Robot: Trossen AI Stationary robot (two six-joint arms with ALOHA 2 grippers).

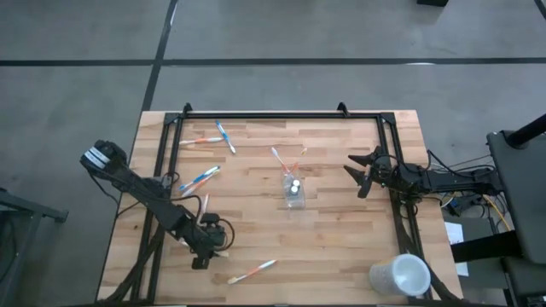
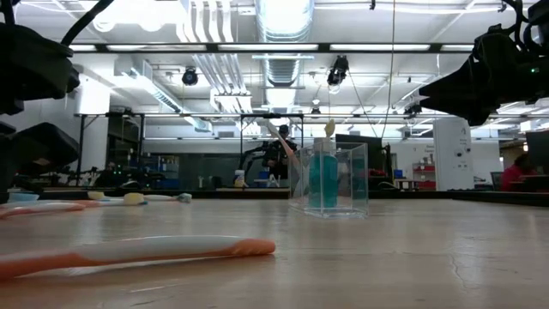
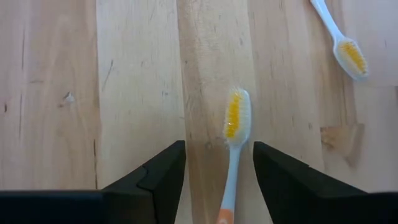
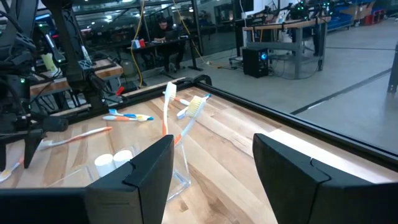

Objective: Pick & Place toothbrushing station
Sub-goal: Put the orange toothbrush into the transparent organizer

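A small clear cup (image 1: 294, 193) stands upright mid-table, holding two toothbrushes (image 4: 180, 118) and a blue tube (image 2: 323, 178). Several toothbrushes lie flat on the table: at the far left (image 1: 213, 136), at the left (image 1: 200, 177) and at the near edge (image 1: 252, 273). My left gripper (image 3: 219, 180) is open low over the near-left table; its fingers stand on either side of a white toothbrush with yellow bristles (image 3: 236, 118) without touching it. My right gripper (image 1: 358, 175) is open and empty, right of the cup and pointing toward it.
A larger opaque white cup (image 1: 399, 275) lies at the near right corner. A black frame (image 1: 281, 115) runs along the table's far edge and sides. Another yellow-bristled toothbrush (image 3: 345, 46) lies just beyond my left gripper. People show in the room behind.
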